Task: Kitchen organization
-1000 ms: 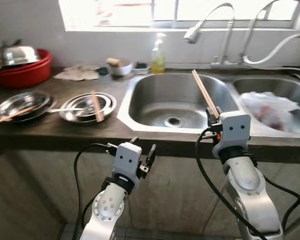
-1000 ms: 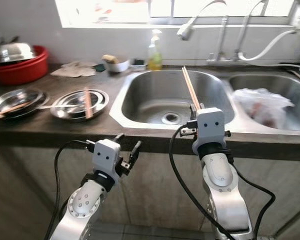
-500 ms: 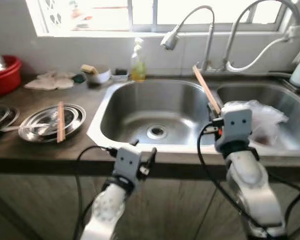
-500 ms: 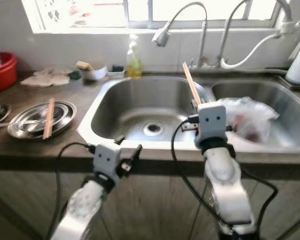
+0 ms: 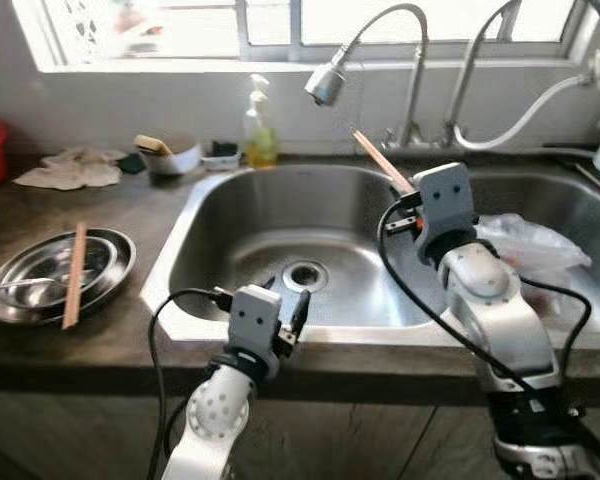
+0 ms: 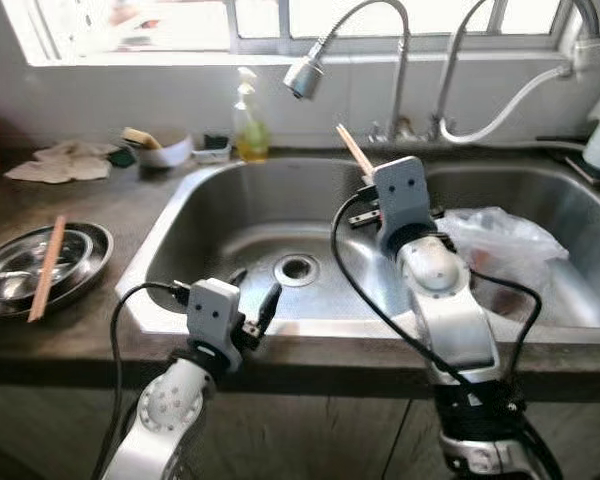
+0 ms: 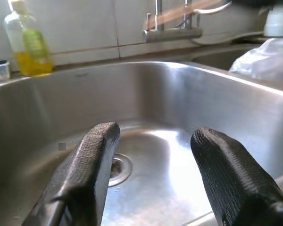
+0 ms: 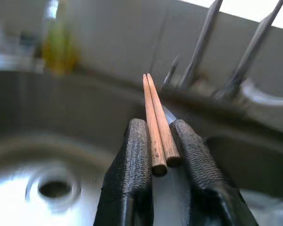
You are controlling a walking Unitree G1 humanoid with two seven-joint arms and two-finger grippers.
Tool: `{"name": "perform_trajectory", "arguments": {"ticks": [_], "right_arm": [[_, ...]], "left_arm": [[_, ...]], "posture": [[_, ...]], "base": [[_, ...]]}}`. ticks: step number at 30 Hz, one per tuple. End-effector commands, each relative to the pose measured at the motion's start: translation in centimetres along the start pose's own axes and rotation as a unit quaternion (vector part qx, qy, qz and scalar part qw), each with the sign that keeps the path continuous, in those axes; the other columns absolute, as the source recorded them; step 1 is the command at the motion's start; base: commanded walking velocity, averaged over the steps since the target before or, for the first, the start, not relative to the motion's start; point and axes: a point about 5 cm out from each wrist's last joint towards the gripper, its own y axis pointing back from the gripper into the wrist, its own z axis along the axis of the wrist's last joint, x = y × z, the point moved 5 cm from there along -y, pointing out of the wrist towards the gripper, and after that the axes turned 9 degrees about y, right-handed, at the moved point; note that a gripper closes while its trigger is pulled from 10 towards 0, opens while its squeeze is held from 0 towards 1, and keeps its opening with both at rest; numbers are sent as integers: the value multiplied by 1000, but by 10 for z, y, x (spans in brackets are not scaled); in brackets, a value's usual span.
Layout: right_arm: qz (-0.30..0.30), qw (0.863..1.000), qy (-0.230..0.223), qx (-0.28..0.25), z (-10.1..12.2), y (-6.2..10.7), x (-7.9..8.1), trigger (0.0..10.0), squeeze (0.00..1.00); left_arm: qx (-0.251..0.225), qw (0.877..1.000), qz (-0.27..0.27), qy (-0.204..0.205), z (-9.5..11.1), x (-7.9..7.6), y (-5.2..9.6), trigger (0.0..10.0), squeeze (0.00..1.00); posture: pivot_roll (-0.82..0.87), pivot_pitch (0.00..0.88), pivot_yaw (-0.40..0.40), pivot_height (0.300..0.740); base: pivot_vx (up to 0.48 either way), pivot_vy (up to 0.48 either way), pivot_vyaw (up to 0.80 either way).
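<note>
Over the sink [image 5: 220,215], the right gripper [image 8: 161,143] has its jaws clamped on two chopsticks [image 8: 156,120] near the faucet [image 5: 325,82]; left gripper [image 7: 153,155] hangs spread at the counter's [image 5: 130,340] front edge.

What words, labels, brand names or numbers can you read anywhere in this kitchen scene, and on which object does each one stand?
None can be read.
Clear plastic bottle of yellow dish soap: no legible label.
Small dark tray beside it: too small and blurred to read.
Pair of brown wooden chopsticks in the right hand: unmarked.
</note>
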Motion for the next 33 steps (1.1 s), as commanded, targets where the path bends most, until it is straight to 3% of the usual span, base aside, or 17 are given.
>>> {"name": "perform_trajectory", "arguments": {"ticks": [1,14,15,16,17,18,28,29,30,33], "right_arm": [[61,998,17,13,4,-13,19,10000,0],[123,987,29,96,-30,-41,37,10000,0],[124,987,28,97,-30,-42,38,10000,106],[125,987,26,96,-30,-43,38,10000,525],[126,987,24,96,-30,-44,39,10000,525],[125,987,23,96,-30,-44,39,10000,1000],[101,992,3,70,-23,-46,31,10000,1000],[99,993,-6,61,-20,-44,30,10000,145],[92,995,-13,46,-15,-42,29,10000,0],[72,996,-49,3,1,-36,24,10000,0]], "left_arm": [[6,1000,8,-6,-2,5,5,10000,0],[20,1000,16,-12,-6,5,15,10000,0],[22,1000,17,-11,-7,5,17,10000,0],[23,1000,16,-11,-7,4,17,10000,0],[24,1000,15,-11,-7,4,18,10000,0],[25,1000,14,-10,-7,4,19,10000,0],[33,999,12,-10,-10,3,21,10000,0],[33,999,11,-10,-10,3,22,10000,0],[34,999,10,-10,-10,2,22,10000,0],[34,999,9,-9,-10,2,21,10000,0]], "posture": [[-44,0,-35,740],[-20,0,-40,740],[-17,4,-43,740],[-14,6,-42,740],[-14,6,-42,740],[-12,10,-41,740],[-18,21,-33,740],[-20,21,-30,740],[-20,21,-30,740],[-20,22,-31,740]], "base": [[0,0,0],[0,0,0],[0,0,0],[0,0,0],[0,0,0],[0,0,0],[0,0,0],[0,0,0],[0,0,0],[0,0,0]]}}
